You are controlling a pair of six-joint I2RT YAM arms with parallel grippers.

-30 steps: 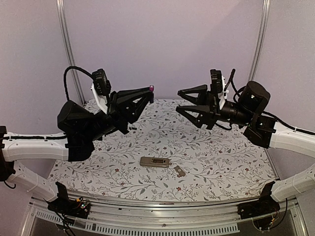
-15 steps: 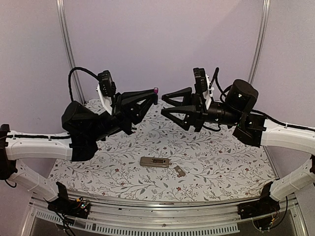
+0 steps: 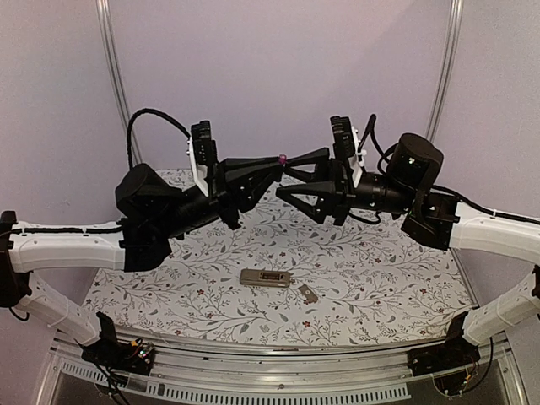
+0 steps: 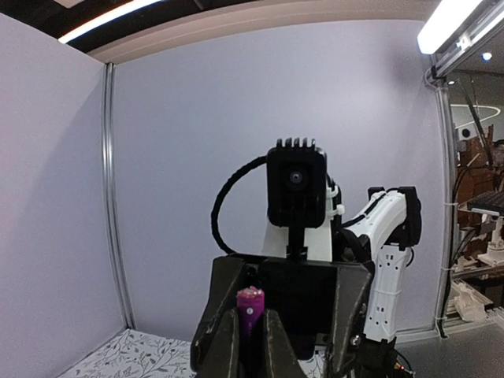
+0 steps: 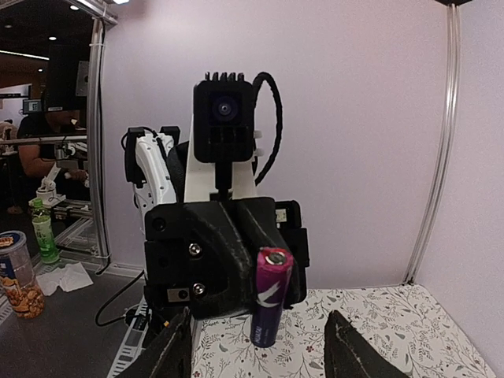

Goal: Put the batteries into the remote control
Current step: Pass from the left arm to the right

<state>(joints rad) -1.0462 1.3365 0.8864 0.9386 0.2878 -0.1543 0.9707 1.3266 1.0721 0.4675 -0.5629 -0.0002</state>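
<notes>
My left gripper (image 3: 278, 160) is shut on a purple battery (image 3: 279, 158) and holds it high above the table. Its tip sticks out toward my right gripper (image 3: 284, 175), which is open, with its jaws standing on either side of the battery without touching it. In the left wrist view the battery (image 4: 250, 302) stands up between my shut fingers (image 4: 224, 342). In the right wrist view the battery (image 5: 270, 303) hangs between my open fingertips (image 5: 172, 350). The remote control (image 3: 265, 278) lies on the table with its tan-grey back up and its dark recess showing. I see no other battery.
A small flat cover piece (image 3: 308, 293) lies just right of the remote. The floral tablecloth (image 3: 380, 270) covers the table. The back wall and two metal posts (image 3: 114, 76) stand close behind. A snack jar (image 5: 20, 276) and a bottle sit off the table.
My left arm has swung right and carried the battery to the right gripper. The right gripper moved left and stayed open. The remote and the cover have not moved.
</notes>
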